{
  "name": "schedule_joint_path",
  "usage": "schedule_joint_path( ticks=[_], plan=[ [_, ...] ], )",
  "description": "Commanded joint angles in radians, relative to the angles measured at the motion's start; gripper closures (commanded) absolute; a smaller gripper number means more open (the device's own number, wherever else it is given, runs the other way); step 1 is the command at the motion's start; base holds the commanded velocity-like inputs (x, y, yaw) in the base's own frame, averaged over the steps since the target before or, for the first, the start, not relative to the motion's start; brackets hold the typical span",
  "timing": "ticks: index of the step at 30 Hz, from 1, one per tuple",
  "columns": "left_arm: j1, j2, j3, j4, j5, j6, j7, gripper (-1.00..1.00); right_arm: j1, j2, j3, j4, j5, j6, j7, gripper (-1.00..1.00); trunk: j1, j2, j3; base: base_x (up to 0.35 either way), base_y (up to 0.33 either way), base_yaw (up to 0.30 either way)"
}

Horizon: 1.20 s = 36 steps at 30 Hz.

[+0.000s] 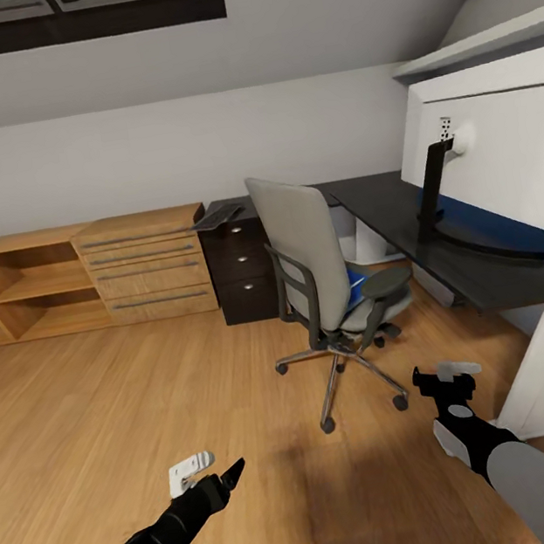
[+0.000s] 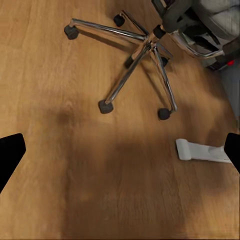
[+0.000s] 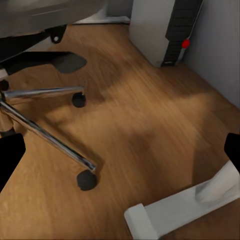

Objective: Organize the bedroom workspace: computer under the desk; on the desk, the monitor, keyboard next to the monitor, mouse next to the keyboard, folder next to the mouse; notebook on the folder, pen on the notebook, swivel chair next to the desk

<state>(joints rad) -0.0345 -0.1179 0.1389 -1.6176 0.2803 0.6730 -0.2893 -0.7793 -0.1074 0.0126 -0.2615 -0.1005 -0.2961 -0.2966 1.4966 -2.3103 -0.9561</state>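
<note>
Left gripper [image 1: 220,478], right gripper [image 1: 440,378]: both spread wide, empty. Folder [image 1: 358,282] on swivel chair [image 1: 318,255]: approach squarely, reach low over seat.

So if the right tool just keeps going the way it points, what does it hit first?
Probably the wooden floor: the right tool looks down at bare boards between the swivel chair's base and the desk's white foot. Depth is uncertain.

Count: one swivel chair [image 1: 325,272]; one monitor [image 1: 500,154] on one table [image 1: 404,214]; one keyboard [image 1: 217,217]; one blue folder [image 1: 359,282] on chair seat; one dark drawer unit [image 1: 241,273]; two claws: left [image 1: 220,480], right [image 1: 445,380].
</note>
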Motion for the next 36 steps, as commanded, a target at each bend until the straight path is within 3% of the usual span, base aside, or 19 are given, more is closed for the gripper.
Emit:
schedule_joint_path(
  ticks=[1,8,14,17,21,36],
  plan=[
    [-0.001,0.015,0.004,-0.001,0.003,0.009,-0.036,-1.00,-0.001,0.000,0.000,-0.001,-0.015,-0.008,0.003,-1.00,0.004,-0.008,-0.004,0.000,0.000,0.000],
    [-0.001,0.037,0.005,-0.001,0.005,0.010,-0.067,-1.00,0.000,0.000,0.000,0.002,-0.017,-0.077,0.006,-1.00,0.031,-0.057,-0.026,0.000,0.000,0.000],
    [-0.001,0.040,0.005,-0.001,0.005,0.014,-0.071,-1.00,0.001,0.000,0.002,0.004,-0.016,-0.125,0.006,-1.00,0.031,-0.057,-0.026,0.000,0.000,0.000],
    [-0.001,0.043,0.006,0.000,0.005,0.064,-0.070,-1.00,0.001,0.000,0.003,0.006,-0.015,-0.133,0.008,-1.00,0.031,-0.057,-0.026,0.004,0.000,0.000],
    [-0.001,0.044,0.007,0.001,0.004,0.076,-0.070,-1.00,0.001,0.000,0.003,0.007,-0.015,-0.136,0.009,-1.00,0.031,-0.057,-0.026,0.085,-0.016,0.000],
    [-0.001,0.044,0.007,0.002,0.002,0.086,-0.070,-1.00,0.003,0.001,0.003,0.010,-0.014,-0.169,0.009,-1.00,0.031,-0.057,-0.026,0.240,-0.148,0.000]
  ],
)
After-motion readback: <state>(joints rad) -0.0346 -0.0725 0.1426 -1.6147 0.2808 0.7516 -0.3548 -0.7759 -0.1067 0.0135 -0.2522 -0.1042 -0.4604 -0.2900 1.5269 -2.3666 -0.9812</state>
